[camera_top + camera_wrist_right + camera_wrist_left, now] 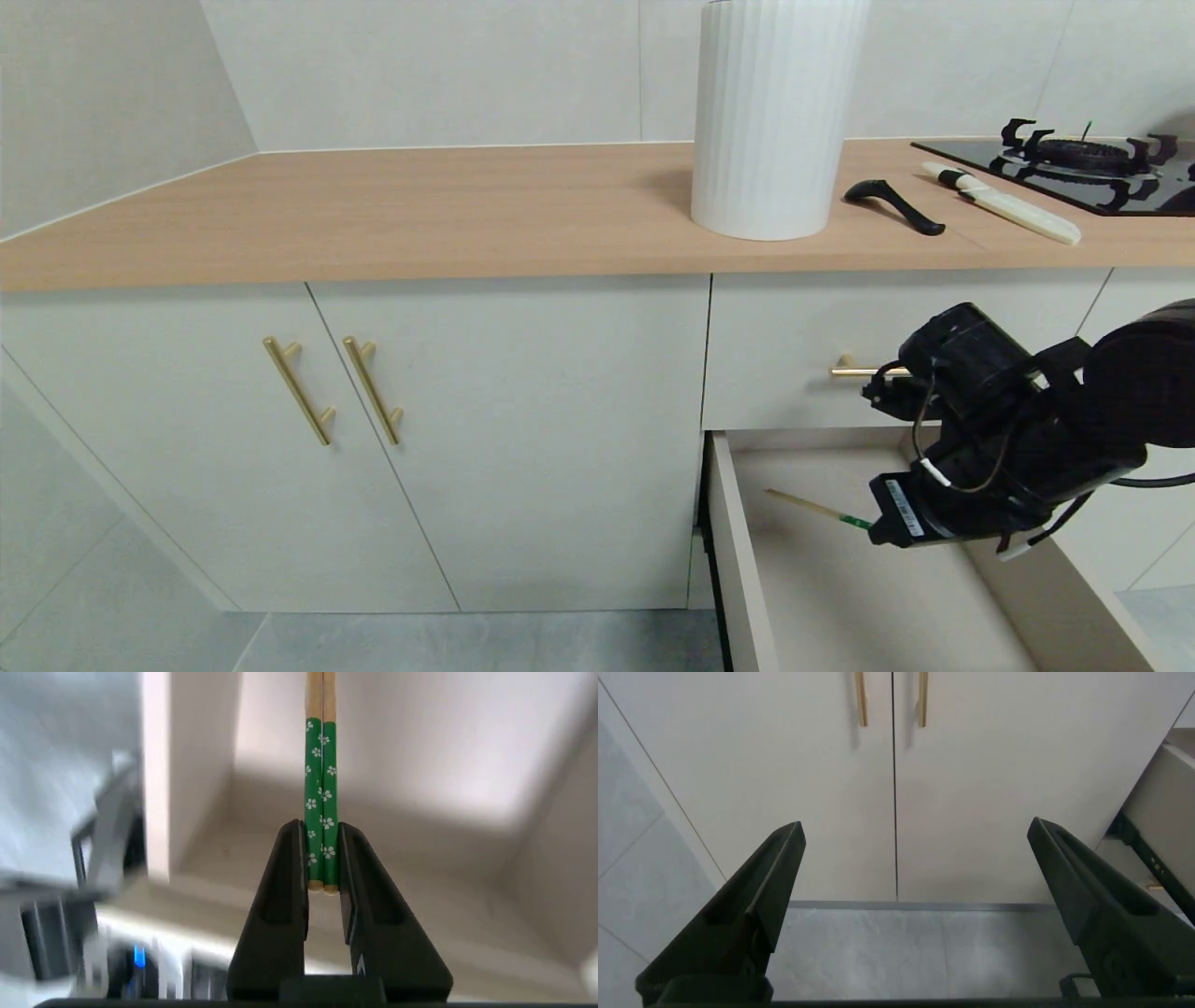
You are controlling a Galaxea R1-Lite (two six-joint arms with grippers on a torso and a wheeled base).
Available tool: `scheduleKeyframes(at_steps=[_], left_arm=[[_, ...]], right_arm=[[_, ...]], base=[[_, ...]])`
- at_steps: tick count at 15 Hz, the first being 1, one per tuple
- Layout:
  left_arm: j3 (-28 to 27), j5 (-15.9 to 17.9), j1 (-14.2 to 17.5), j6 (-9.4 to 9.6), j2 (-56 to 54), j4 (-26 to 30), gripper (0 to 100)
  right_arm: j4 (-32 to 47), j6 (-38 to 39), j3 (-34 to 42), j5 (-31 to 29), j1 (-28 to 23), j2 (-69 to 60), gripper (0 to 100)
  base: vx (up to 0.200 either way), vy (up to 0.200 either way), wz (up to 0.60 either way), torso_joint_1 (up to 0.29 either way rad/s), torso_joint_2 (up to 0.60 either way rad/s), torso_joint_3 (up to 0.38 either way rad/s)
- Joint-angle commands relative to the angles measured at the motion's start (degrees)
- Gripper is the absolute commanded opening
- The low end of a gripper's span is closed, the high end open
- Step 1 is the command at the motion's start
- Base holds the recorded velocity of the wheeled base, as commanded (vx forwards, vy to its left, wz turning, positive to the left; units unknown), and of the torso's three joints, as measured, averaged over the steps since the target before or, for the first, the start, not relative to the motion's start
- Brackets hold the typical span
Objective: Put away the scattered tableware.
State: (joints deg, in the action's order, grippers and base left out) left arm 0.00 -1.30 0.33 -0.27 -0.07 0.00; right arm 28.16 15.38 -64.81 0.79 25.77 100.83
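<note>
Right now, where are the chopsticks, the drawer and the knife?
chopsticks [318,784]: right wrist view, green flowered part.
drawer [737,560]: head view, its left side wall.
knife [1022,215]: head view, middle of the pale blade.

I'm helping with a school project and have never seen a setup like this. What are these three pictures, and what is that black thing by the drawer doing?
This is a two-armed robot tidying a kitchen. The wide picture comes from a camera on its head, looking down at a wooden counter and the cabinets below. The other two pictures come from cameras on its wrists, each looking out along that arm's pincer.

On the counter stand a tall white ribbed container, a black-handled utensil and a pale knife, beside a stove.

The black thing is the robot's right arm. Its right pincer is shut on a pair of chopsticks with green flowered ends, held over the open drawer. The left pincer is open, holds nothing and faces the closed cabinet doors.
</note>
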Motion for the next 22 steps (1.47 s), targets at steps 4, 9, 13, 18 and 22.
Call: scheduleKeyframes(at_steps=[4, 9, 13, 18, 22], left_arm=[[0.00, -0.01, 0.02, 0.00, 0.07, 0.00, 100], [0.00, -0.01, 0.02, 0.00, 0.07, 0.00, 100], [0.00, -0.01, 0.02, 0.00, 0.07, 0.00, 100], [0.00, -0.01, 0.02, 0.00, 0.07, 0.00, 100], [0.00, -0.01, 0.02, 0.00, 0.07, 0.00, 100]], right_arm=[[-14.27, 0.70, 7.24, -0.70, -0.02, 9.12, 0], [-18.58, 5.36, 6.71, -6.68, 0.07, 14.22, 0], [-20.07, 5.71, 6.89, -6.68, 0.07, 16.15, 0], [-25.00, 5.80, 7.59, -8.61, 0.07, 22.92, 0], [-32.29, 5.80, 8.73, -9.85, -0.02, 28.02, 0]], base=[[0.000, 0.000, 0.00, 0.000, 0.00, 0.000], [0.000, 0.000, 0.00, 0.000, 0.00, 0.000], [0.000, 0.000, 0.00, 0.000, 0.00, 0.000], [0.000, 0.000, 0.00, 0.000, 0.00, 0.000], [0.000, 0.000, 0.00, 0.000, 0.00, 0.000]])
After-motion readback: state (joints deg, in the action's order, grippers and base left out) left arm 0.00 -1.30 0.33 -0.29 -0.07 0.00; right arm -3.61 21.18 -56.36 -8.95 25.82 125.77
